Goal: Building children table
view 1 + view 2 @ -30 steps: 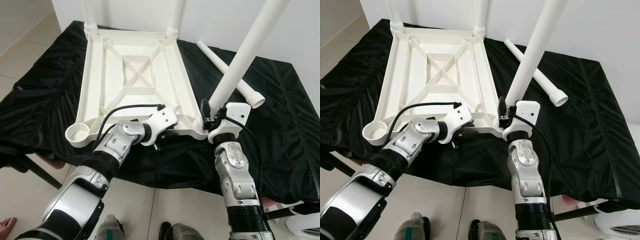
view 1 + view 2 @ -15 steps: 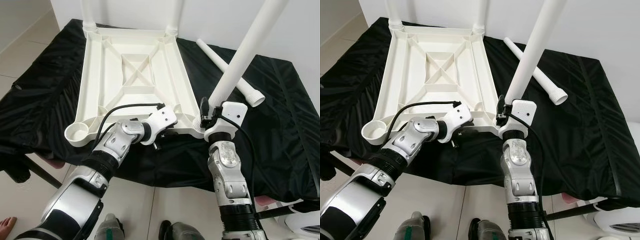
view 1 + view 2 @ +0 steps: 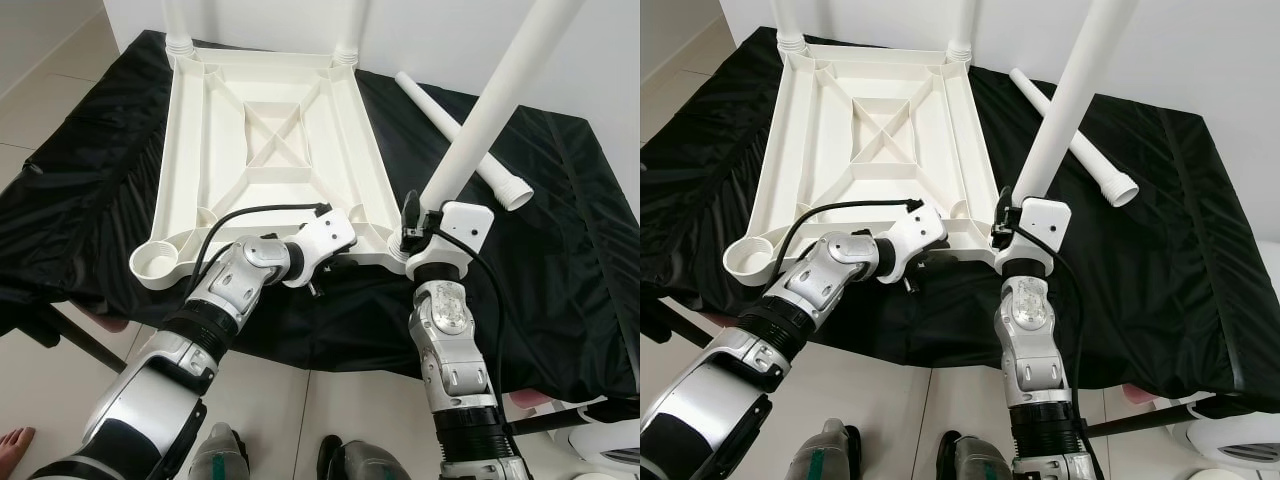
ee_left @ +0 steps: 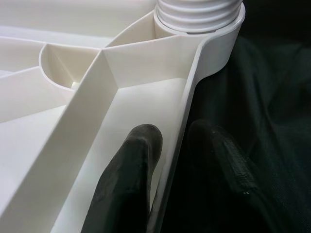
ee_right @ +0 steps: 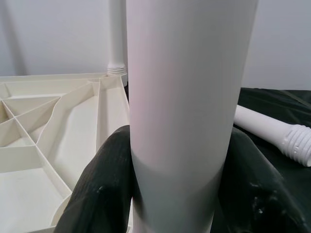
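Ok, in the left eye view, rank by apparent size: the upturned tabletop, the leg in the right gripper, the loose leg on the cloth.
1. Tabletop, largest.
2. Leg held by the right gripper: leg, though nearness to the camera inflates it.
3. Loose leg, smallest.

The white plastic kids' tabletop [image 3: 270, 150] is lying upside down on the black-covered bench [image 3: 580, 260], ribbed underside up with an X brace in the middle. Two white tube legs [image 3: 350, 25] are standing up in the far corner sockets, and a third white leg [image 3: 490, 110] is sitting at a slight tilt in the near right corner socket, while the near left socket [image 3: 155, 266] is an open ring. One more white tube leg with a threaded end [image 3: 465, 150] is lying loose on the cloth just right of the tabletop.
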Tool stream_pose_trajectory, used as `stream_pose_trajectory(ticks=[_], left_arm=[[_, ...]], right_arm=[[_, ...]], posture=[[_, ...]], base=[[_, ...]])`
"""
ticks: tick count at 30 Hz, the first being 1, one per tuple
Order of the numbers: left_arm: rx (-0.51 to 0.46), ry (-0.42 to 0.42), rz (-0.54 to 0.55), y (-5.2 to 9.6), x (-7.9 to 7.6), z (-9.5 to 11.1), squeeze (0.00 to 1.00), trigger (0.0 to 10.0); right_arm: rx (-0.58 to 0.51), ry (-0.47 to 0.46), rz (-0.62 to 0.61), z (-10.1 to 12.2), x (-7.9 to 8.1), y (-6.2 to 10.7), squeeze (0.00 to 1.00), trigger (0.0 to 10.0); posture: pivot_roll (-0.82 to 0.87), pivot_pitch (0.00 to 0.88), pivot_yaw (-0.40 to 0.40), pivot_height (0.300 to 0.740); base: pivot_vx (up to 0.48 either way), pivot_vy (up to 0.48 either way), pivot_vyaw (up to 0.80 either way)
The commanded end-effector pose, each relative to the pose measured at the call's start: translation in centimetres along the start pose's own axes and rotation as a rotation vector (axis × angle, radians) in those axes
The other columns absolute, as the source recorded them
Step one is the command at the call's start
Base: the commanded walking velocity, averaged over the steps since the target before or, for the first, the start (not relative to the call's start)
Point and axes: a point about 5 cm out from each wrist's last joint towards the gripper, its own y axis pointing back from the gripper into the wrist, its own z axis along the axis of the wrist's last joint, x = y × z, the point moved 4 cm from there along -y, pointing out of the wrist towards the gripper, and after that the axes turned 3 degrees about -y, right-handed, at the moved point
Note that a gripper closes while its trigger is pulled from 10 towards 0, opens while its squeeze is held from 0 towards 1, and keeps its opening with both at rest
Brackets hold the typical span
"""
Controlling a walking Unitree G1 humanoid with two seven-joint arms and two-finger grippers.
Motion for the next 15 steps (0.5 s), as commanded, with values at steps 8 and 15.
stream_pose_trajectory(ticks=[8,15], left_arm=[[0.026,-0.023,-0.021,-0.11,-0.07,0.06,0.0,10.0],[0.027,-0.027,-0.032,-0.2,-0.19,0.2,0.0,10.0]], right_arm=[[0.121,-0.021,-0.087,-2.92,0.83,1.05,0.0,10.0],[0.088,-0.043,-0.185,-2.25,0.21,1.04,0.0,10.0]], posture=[[0.06,0.121,-0.047,0.74],[0.06,0.126,-0.041,0.74]], base=[[0.0,0.0,0.0],[0.0,0.0,0.0]])
